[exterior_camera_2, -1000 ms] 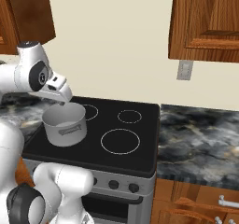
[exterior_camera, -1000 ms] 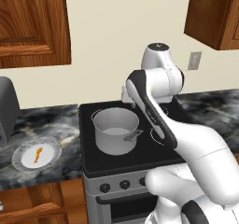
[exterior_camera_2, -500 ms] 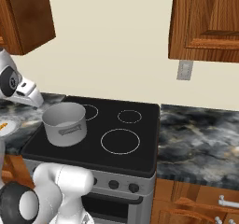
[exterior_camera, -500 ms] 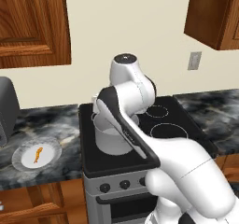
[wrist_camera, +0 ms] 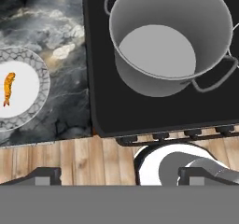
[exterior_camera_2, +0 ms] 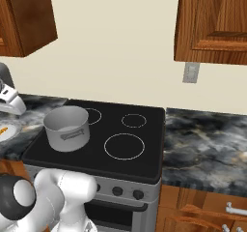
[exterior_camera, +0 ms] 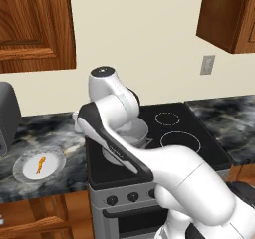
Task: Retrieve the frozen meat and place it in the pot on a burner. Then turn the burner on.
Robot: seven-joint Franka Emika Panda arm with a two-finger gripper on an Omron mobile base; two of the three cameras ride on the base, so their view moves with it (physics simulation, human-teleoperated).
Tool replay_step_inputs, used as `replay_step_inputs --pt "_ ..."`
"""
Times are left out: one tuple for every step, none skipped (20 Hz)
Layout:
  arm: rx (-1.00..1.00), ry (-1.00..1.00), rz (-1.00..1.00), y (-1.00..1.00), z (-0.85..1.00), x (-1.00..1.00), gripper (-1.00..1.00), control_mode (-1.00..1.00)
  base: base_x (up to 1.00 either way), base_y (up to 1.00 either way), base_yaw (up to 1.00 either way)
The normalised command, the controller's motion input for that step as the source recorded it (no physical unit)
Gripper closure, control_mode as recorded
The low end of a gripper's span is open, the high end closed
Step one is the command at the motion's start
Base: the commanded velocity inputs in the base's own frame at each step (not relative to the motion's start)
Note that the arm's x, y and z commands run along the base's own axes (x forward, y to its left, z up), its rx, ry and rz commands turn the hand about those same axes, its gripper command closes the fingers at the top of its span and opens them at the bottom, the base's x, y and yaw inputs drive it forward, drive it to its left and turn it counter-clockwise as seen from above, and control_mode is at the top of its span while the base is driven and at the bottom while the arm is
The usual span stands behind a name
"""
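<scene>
The frozen meat (wrist_camera: 8,88) is a tiny orange curved morsel lying on a round grey plate (wrist_camera: 35,69) with a white centre, at the left of the hand view. It also shows on the plate (exterior_camera: 55,156) in the left base view, as the small orange meat (exterior_camera: 39,166). The steel pot (wrist_camera: 172,36) stands empty on the stove's front left burner; the pot (exterior_camera_2: 67,127) has two loop handles. My gripper (wrist_camera: 119,176) is open and holds nothing; it hangs high above the stove's front edge, between pot and plate. My hand (exterior_camera_2: 10,102) sits left of the pot.
The black cooktop (exterior_camera_2: 144,134) has free burners to the right of the pot, and knobs (wrist_camera: 161,135) along its front. Marble counter (exterior_camera: 50,133) lies on both sides. A dark appliance (exterior_camera: 7,116) stands at the far left, and wooden cabinets hang overhead.
The arm has swung left, from over the pot towards the plate side of the stove. Pot, plate and meat have not moved.
</scene>
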Motion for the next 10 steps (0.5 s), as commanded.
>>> replay_step_inputs --pt "-0.06 0.18 0.09 0.34 -0.24 0.0 -1.0 -1.0 0.0 0.0 0.0" --pt "-0.04 0.13 0.09 0.44 -0.1 0.0 -1.0 -1.0 0.0 0.0 0.0" --pt "0.0 0.05 0.0 0.53 -0.02 0.0 -1.0 -1.0 0.0 0.0 0.0" --pt "0.0 0.04 0.0 0.46 -0.08 0.03 -1.0 -1.0 0.0 0.0 0.0" --pt "0.0 0.03 0.03 0.62 -0.13 0.06 -1.0 -1.0 0.0 0.0 0.0" --pt "0.0 0.01 0.04 0.64 -0.16 0.06 -1.0 -1.0 0.0 0.0 0.0" --pt "0.0 0.0 0.04 0.61 -0.18 0.09 -1.0 -1.0 0.0 0.0 0.0" --pt "0.0 0.0 0.04 0.57 -0.15 0.09 -1.0 -1.0 0.0 0.0 0.0" --pt "0.0 0.0 0.04 0.51 -0.14 0.07 -1.0 -1.0 0.0 0.0 0.0" --pt "0.0 0.0 0.04 0.49 -0.12 0.06 -1.0 -1.0 0.0 0.0 0.0"
